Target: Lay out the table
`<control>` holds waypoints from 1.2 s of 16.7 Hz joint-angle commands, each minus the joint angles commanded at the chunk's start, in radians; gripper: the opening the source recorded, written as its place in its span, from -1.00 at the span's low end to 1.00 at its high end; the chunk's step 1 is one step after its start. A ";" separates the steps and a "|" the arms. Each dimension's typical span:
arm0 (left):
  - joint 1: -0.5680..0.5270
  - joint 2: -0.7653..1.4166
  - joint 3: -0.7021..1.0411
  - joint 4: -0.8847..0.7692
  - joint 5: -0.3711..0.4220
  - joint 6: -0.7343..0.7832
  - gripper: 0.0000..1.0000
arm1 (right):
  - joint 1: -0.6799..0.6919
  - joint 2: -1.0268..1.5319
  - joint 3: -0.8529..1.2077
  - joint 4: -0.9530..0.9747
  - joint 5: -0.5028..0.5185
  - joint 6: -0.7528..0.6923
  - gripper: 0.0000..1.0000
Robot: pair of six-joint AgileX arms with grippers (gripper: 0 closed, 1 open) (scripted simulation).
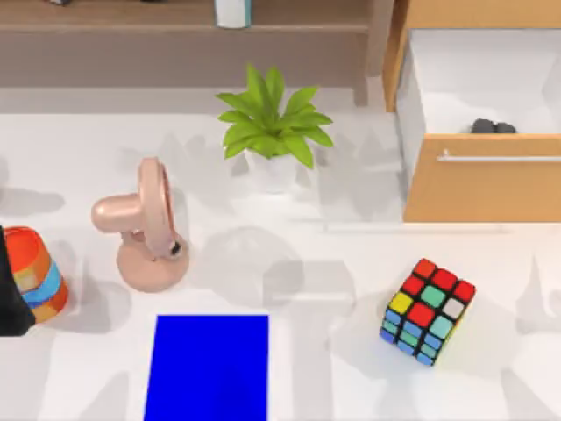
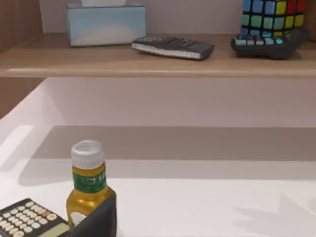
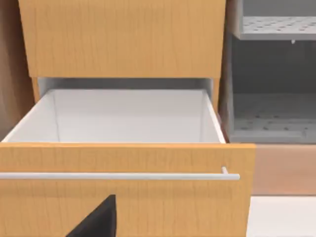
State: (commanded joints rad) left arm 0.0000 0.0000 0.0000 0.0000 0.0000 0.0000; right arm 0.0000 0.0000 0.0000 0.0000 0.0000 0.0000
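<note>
Judging from how things lie, I take the layout as barely begun: nothing rests on the blue mat [image 1: 209, 367] at the worktop's near edge, and no object is in either set of jaws as far as I can see. The worktop [image 1: 351, 386] itself spreads white across the whole top view, carrying everything.

Along its left edge stands a striped orange, blue and yellow cup [image 1: 37, 274], and a dark part of my left arm [image 1: 12, 298] touches or overlaps that cup's side. Near it toward the middle sits a pink desk fan [image 1: 145, 226], and behind, near the far edge, a potted plant [image 1: 273, 132]. A colour cube [image 1: 427, 310] lies tilted toward the right near corner, well apart from the mat. At the far right corner a wooden drawer cabinet [image 1: 482, 189] stands with its drawer open, and two small dark things [image 1: 493, 127] lie in it.

My left wrist camera looks across the worktop at a yellow bottle [image 2: 89, 190] with a green label and a calculator [image 2: 30, 219] just beside it, under a shelf [image 2: 158, 61] bearing a tissue box [image 2: 105, 23], a remote [image 2: 173, 47] and another cube [image 2: 271, 22]. My right wrist camera faces the open drawer [image 3: 128, 118] and its bar handle [image 3: 118, 176] closely.

Each wrist view catches a dark sliver of its own jaws, so I cannot tell whether either pair is wide or narrow.

Next, I would guess, comes choosing one object, perhaps the cup beside my left arm, and closing on it squarely before carrying it to its place.
</note>
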 joint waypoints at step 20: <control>0.000 0.000 0.000 0.000 0.000 0.000 1.00 | 0.088 1.462 1.304 -0.710 0.034 0.267 1.00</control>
State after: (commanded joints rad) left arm 0.0000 0.0000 0.0000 0.0000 0.0000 0.0000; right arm 0.0883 1.4621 1.3036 -0.7098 0.0338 0.2675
